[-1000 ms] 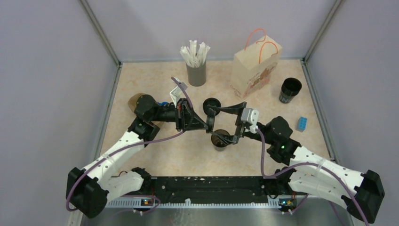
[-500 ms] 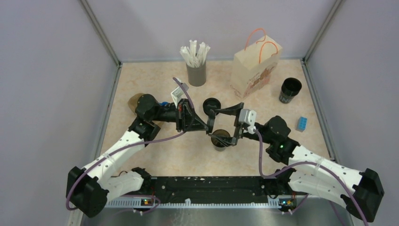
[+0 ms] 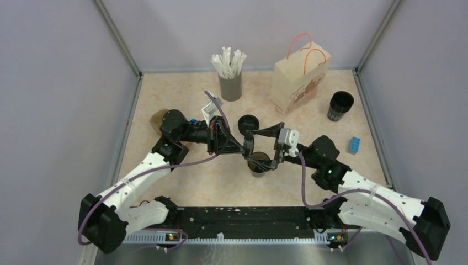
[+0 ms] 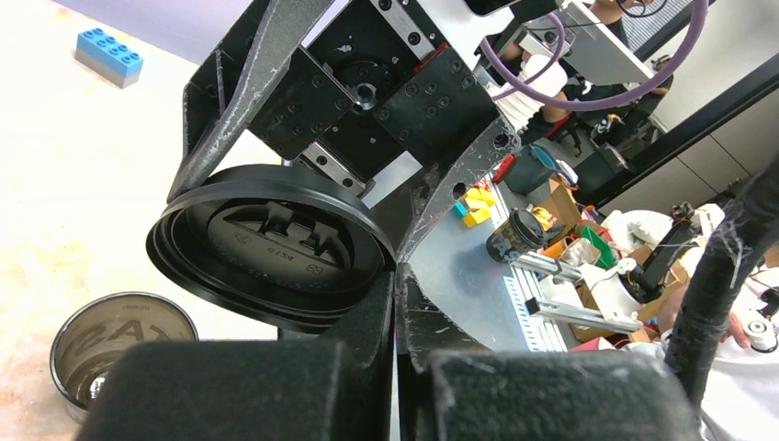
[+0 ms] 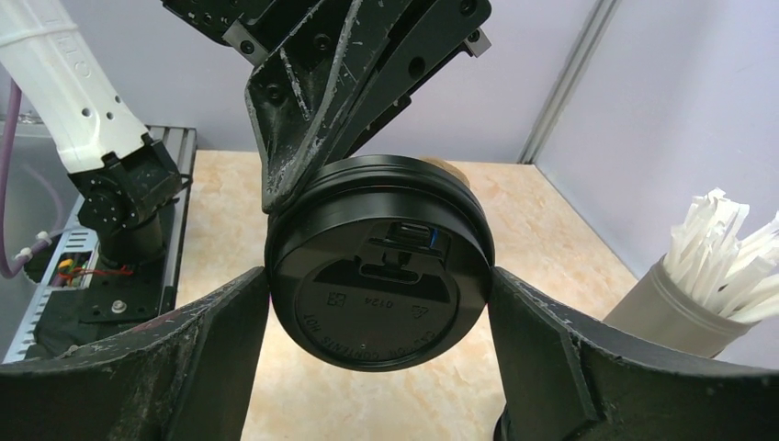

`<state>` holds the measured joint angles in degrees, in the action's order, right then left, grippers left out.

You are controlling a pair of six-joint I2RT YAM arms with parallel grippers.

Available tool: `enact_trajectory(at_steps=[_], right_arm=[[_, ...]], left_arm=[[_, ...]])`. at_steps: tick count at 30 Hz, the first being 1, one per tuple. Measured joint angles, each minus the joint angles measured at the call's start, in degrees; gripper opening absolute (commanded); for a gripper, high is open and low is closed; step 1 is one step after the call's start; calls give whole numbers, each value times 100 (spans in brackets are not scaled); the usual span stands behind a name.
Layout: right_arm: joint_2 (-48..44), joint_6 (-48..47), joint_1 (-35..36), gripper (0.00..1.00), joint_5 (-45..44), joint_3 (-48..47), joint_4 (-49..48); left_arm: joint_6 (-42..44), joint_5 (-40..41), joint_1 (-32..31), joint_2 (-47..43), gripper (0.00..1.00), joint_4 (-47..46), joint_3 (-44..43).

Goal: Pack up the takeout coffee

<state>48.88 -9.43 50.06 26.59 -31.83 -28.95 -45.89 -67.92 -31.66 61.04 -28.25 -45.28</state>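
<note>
Rundown, folks: the left gripper (image 4: 396,317) is clamped tight on the rim of the black lid (image 4: 271,241). It holds the lid up off the table (image 3: 221,185), more or less on edge, with the top side facing the right wrist camera. The right gripper (image 5: 378,273) has its fingers spread really wide, one tip just beside the lid's rim on each side. Whether they actually touch it, can't tell. The takeout coffee cup (image 3: 257,165) stands upright and uncovered on the table near the middle, just under the two grippers and partly hidden by the right one's near finger. Off at the back are the grey straw holder (image 3: 230,86) and the paper bag (image 3: 298,83). A second black cup (image 3: 339,105) sits to the bag's right, with a blue brick (image 3: 354,144) nearer the front.
</note>
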Motion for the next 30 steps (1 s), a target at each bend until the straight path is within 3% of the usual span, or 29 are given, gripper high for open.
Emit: enact_trajectory(at_steps=[9, 10, 16, 20, 24, 30], right_arm=[[-122, 2, 2, 75, -175, 111, 17], [-151, 0, 2, 75, -203, 116, 52], [-361, 20, 4, 75, -459, 146, 442], [-518, 166, 4, 75, -870, 146, 962], [-485, 396, 4, 75, -1357, 44, 1823], [-20, 1056, 4, 75, -2131, -669, 3521]], left_arm=[[114, 63, 0, 0, 0, 129, -9], [118, 81, 0, 0, 3, 155, -9], [387, 258, -17, -7, 61, 575, -146], [713, 562, -20, -87, 85, 1078, -221], [1117, 1228, -22, -284, 92, 1812, -280], [1624, 3049, -22, -564, 98, 3189, -461]])
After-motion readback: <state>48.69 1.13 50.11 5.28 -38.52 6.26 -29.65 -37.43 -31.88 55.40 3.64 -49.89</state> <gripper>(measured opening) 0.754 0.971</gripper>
